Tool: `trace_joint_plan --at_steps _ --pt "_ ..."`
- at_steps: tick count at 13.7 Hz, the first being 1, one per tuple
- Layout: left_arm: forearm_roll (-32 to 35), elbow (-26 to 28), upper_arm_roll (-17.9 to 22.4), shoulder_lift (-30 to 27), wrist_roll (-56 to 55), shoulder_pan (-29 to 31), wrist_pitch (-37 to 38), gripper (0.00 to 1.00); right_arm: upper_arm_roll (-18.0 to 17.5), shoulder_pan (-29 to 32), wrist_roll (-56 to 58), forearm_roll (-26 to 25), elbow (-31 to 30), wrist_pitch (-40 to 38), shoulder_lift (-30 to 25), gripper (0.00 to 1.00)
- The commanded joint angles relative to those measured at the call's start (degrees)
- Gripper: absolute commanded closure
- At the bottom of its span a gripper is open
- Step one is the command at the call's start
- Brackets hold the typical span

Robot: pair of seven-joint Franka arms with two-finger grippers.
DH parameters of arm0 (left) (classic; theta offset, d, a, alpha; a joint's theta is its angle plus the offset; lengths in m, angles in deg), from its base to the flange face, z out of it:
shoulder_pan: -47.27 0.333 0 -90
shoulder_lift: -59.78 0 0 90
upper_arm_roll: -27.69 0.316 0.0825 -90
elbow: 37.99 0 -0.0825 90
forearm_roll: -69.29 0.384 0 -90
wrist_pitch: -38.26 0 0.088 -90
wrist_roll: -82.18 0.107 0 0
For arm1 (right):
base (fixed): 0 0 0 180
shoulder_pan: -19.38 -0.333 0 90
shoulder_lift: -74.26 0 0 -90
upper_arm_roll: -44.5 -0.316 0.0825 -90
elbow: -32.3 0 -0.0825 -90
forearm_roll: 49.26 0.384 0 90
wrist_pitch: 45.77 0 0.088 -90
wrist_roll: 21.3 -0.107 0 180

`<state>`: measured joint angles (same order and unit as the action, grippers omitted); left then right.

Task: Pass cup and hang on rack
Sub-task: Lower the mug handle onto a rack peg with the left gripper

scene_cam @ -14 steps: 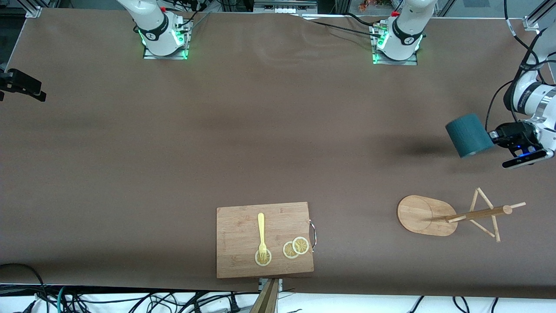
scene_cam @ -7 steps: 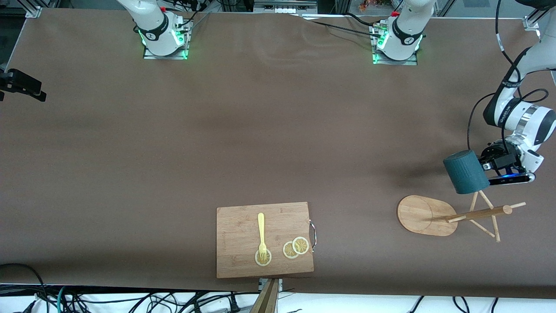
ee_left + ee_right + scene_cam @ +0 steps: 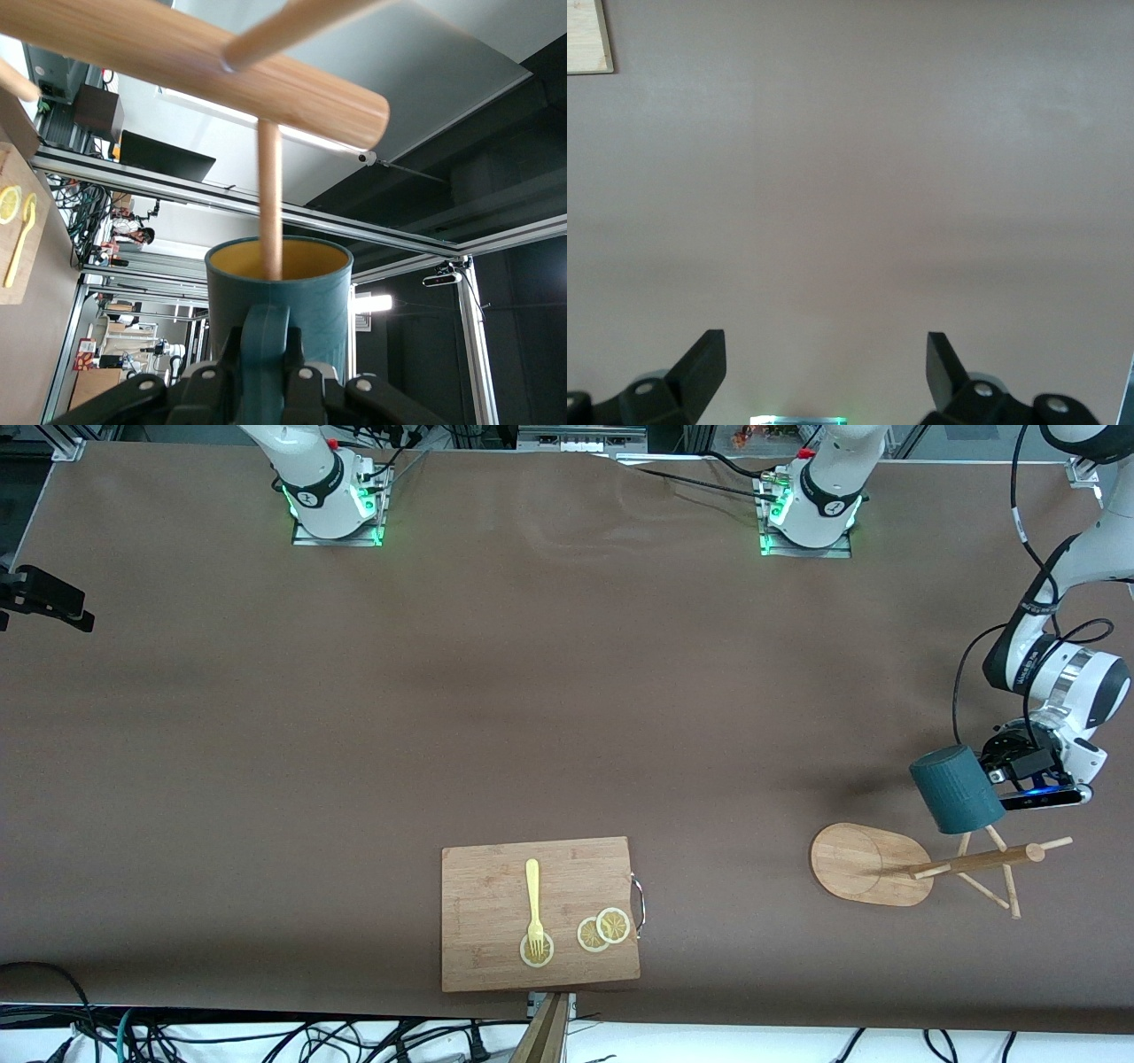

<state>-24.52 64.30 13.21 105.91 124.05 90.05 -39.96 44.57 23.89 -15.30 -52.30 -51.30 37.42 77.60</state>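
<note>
Sideways, the dark teal cup (image 3: 958,788) shows its yellowish-tan inside.

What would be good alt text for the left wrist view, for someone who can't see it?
The left pincer, shut on the handle of a dark teal cup with a yellowish inside, holds it up to the bamboo rack, one thin peg crossing the cup's open mouth. At the edge lies a cutting board with a lemon slice and a yellow fork.
</note>
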Motion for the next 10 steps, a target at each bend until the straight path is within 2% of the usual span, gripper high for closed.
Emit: trace_joint_plan --at_steps 1,10 --pt "-0.68 -0.96 -0.11 1.59 1.72 -0.24 0.43 1.00 -0.33 0.67 0.85 0.40 -0.60 -0.31 -0.71 0.00" --pt "-1.90 -1.92 0.77 1.94 1.64 0.02 -2.81 1.00 -0.33 0.67 0.85 0.40 -0.60 -0.31 -0.71 0.00"
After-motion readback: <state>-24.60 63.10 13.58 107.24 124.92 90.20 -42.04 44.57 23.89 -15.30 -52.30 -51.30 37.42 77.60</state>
